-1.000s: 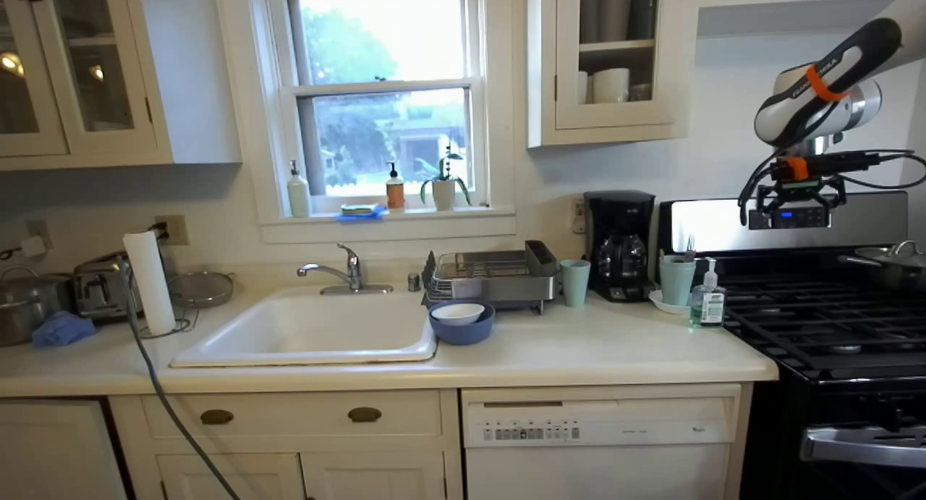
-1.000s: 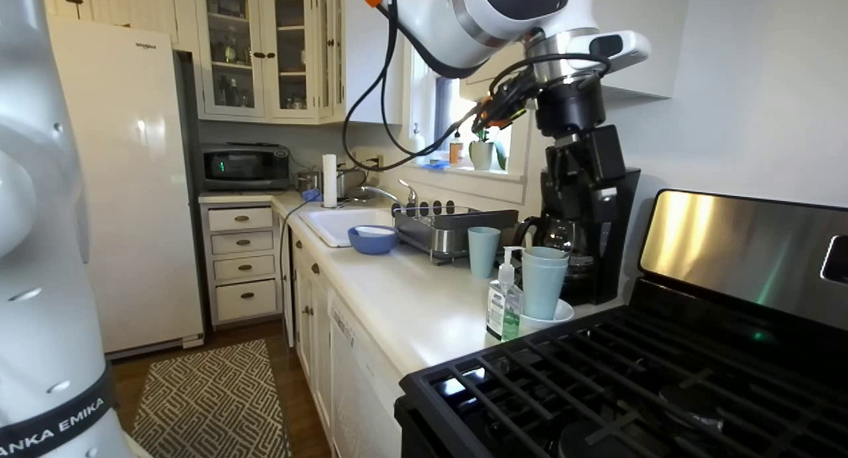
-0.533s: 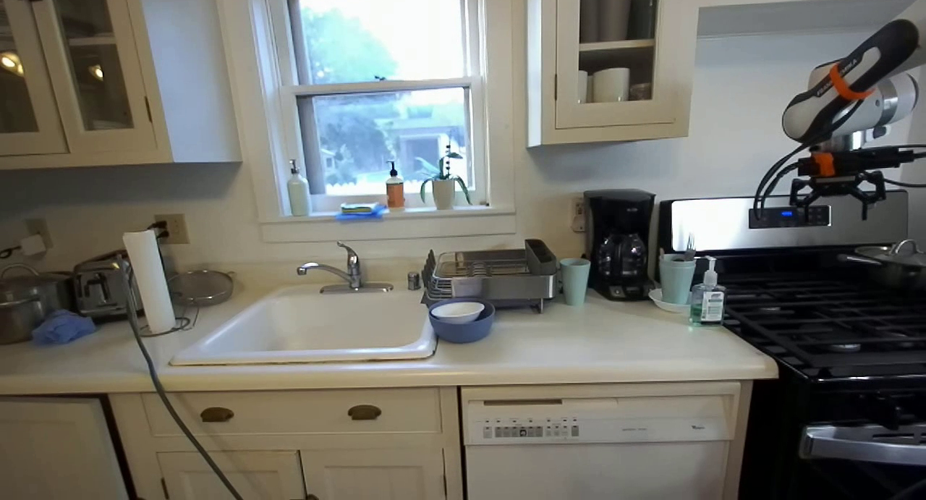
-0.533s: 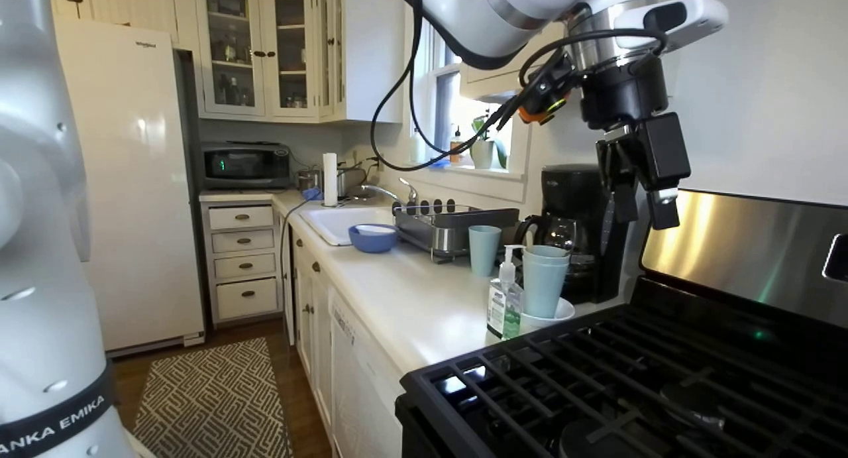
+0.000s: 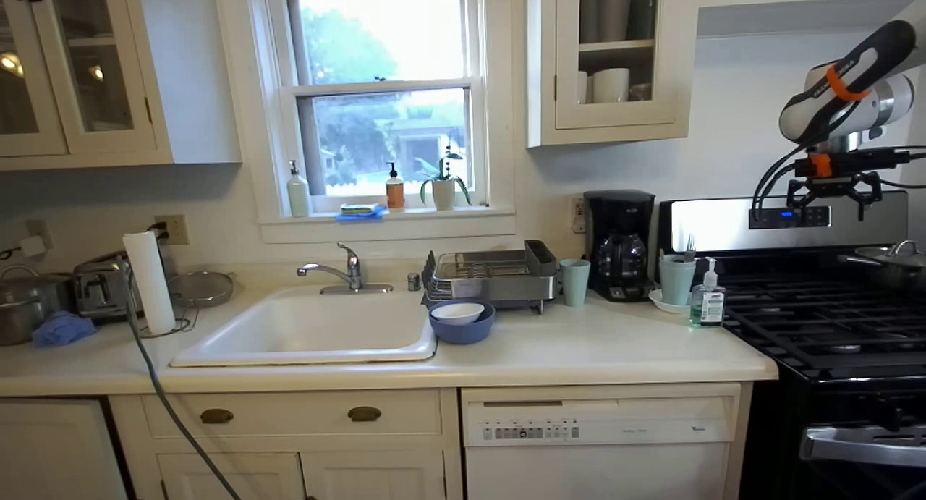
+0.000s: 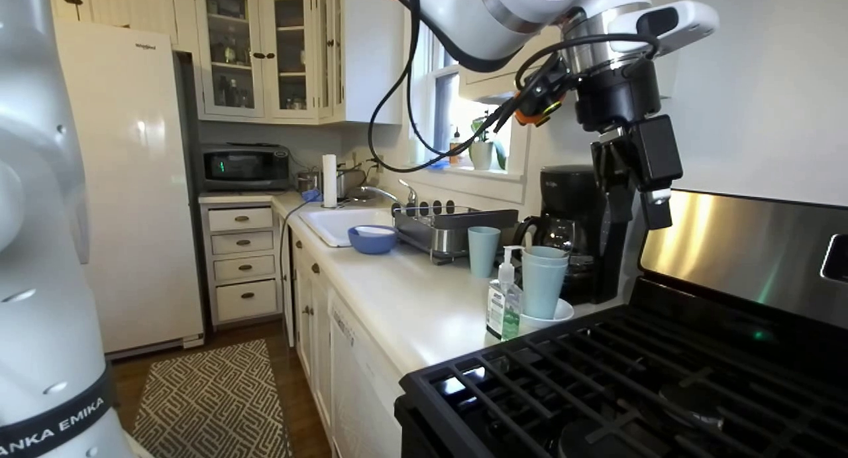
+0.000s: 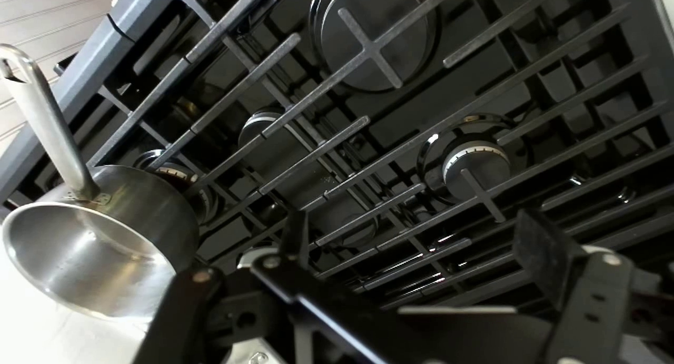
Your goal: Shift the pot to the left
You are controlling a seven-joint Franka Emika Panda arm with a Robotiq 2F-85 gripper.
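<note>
A steel saucepan (image 7: 152, 211) without a lid shows at the left of the wrist view, on the stove's edge, its long handle pointing to the upper left. In an exterior view, a lidded pot (image 5: 893, 272) sits at the far right on the stove, cut by the frame edge. I cannot tell whether these are the same pot. My gripper (image 5: 828, 207) hangs in the air above the stove, left of the lidded pot. It also shows in an exterior view (image 6: 637, 213) and in the wrist view (image 7: 421, 248), where its fingers are wide apart with nothing between them.
The black stove grates (image 7: 326, 137) lie below the gripper. A soap bottle (image 6: 503, 305), stacked cups (image 6: 544, 282) and a coffee maker (image 5: 620, 247) stand on the counter beside the stove. A dish rack (image 5: 499, 283) and blue bowl (image 5: 463, 331) are by the sink (image 5: 304, 357).
The arm and gripper have shifted right, and slightly up, in both exterior views since one second ago. In the last half second they have drifted slightly back left. The pots have not moved.
</note>
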